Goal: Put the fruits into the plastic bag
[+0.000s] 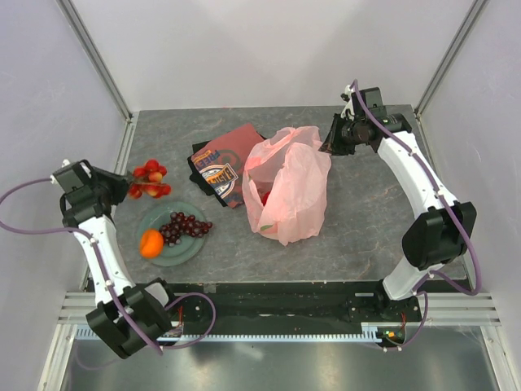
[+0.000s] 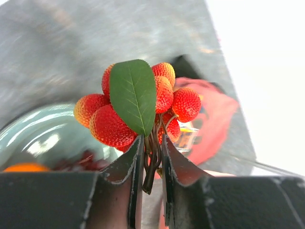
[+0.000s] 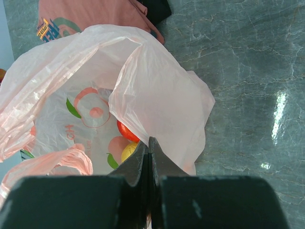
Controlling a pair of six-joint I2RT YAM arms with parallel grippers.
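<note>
Now left gripper (image 2: 152, 143) clamps bumpy red berries (image 2: 112, 126) by their stems beside the glossy plate (image 1: 175, 251); right gripper (image 3: 148, 142) pinches crinkly bag (image 3: 162, 95)

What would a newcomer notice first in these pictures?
First, the cluster of small red strawberry-like fruits with a green leaf, held by its stems in the left gripper on the left. Next, the crinkly translucent pink plastic bag at the centre, its edge pinched by the shut right gripper, with a red fruit and a yellow fruit inside.
</note>
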